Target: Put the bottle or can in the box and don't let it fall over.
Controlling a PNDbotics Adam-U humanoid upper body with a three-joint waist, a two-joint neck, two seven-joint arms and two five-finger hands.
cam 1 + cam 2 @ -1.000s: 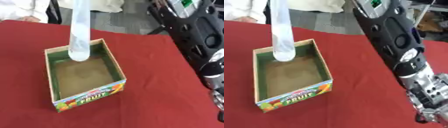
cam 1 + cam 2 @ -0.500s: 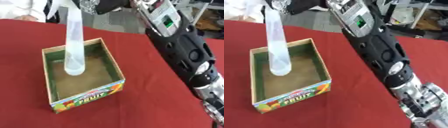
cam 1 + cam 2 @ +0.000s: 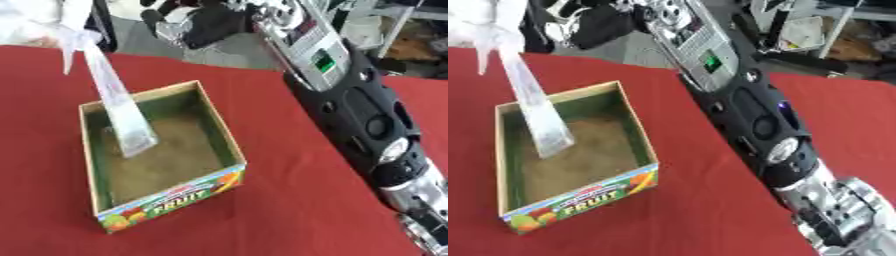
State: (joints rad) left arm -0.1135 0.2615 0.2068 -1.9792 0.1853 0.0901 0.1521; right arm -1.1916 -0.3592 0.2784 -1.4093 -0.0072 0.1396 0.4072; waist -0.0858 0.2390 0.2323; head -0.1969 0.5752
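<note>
Your bottle (image 3: 122,115) leans left-far inside the box (image 3: 223,145), whose near wall reads "FRUIT", on the red table (image 3: 289,200). Right hand's state: cannot tell.

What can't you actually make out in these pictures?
- The clear bottle in the fruit box: blurred; whether its base rests on the floor is unclear.
- What holds the bottle's top: lost in white blur at the upper left, both views.
- Right robot hand: cut off by the top edge, fingers unreadable.
- Left robot hand: outside both views.
</note>
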